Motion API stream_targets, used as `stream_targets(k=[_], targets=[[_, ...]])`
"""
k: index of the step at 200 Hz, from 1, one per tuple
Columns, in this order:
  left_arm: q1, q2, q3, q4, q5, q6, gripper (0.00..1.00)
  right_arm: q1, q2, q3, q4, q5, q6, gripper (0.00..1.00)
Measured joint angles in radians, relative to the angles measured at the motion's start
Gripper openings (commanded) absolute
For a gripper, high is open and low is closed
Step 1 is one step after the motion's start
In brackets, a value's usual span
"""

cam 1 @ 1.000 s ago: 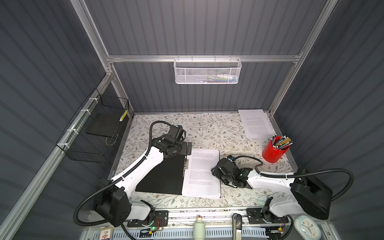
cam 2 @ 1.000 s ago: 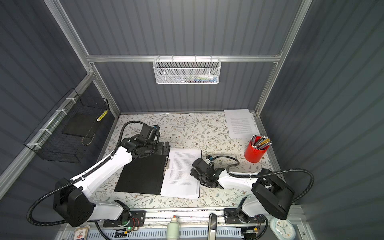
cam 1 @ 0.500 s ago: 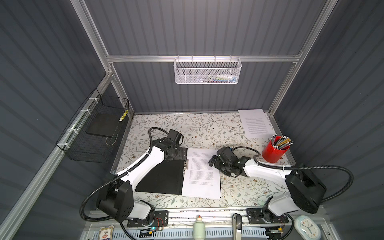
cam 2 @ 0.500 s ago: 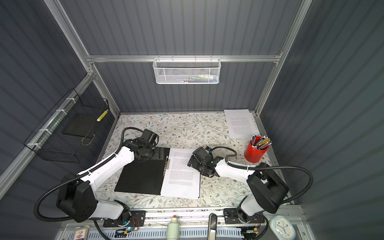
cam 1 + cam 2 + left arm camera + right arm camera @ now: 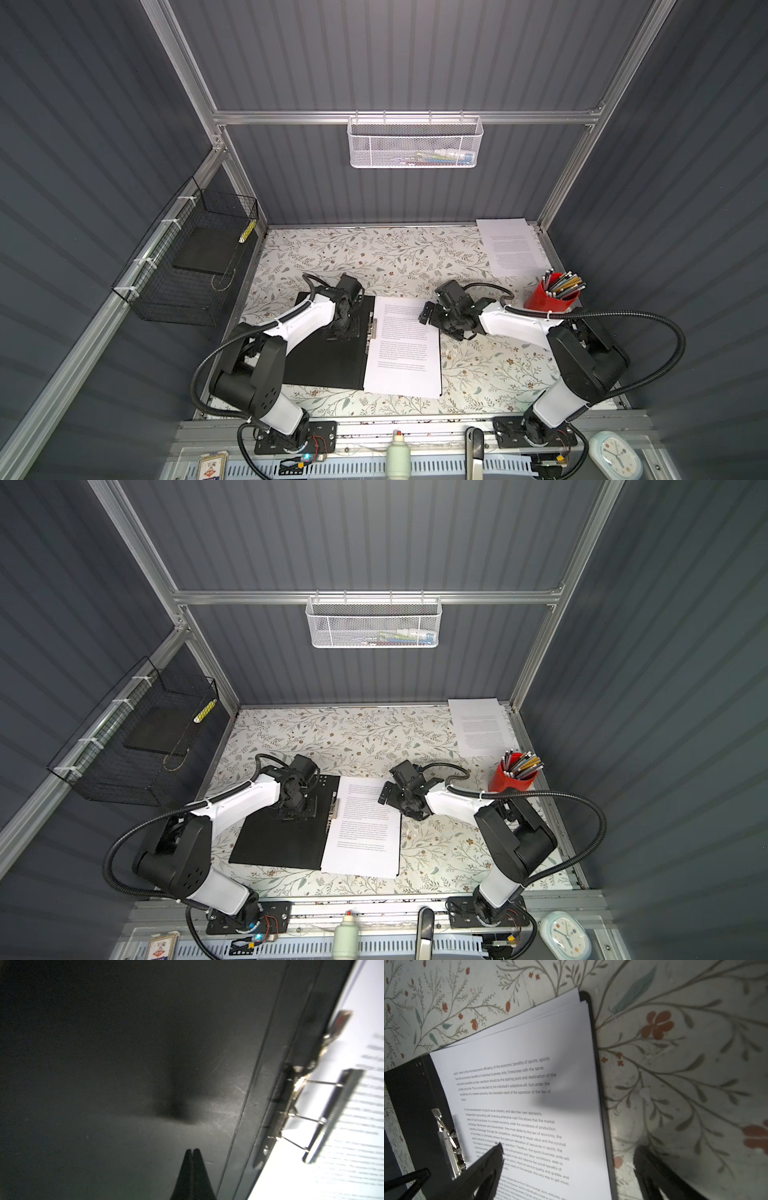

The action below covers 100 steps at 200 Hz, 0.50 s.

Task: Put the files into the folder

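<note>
Floral-print table (image 5: 478,374). Toward the near edge the folder (image 5: 324,365) lies open, black inside up. The files (image 5: 405,357) are stacked on its right half, beside the metal clip (image 5: 372,330). Left gripper (image 5: 192,1150) pinched shut, empty, over the bare left half. Right gripper (image 5: 570,1149) spread wide, straddling the files' right edge, holding nothing. Farther back: red pen cup (image 5: 550,299), then more sheets (image 5: 513,249) at the far right corner.

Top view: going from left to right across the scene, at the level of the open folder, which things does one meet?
black wire basket → folder, black inside facing up → metal clip → files → red pen cup
</note>
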Motion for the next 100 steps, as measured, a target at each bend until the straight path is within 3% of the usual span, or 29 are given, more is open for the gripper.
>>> stream_targets(k=[100], targets=[[-0.058, 0.084, 0.022, 0.098, 0.116, -0.032, 0.00, -0.084, 0.084, 0.075, 0.057, -0.109, -0.049, 0.99]])
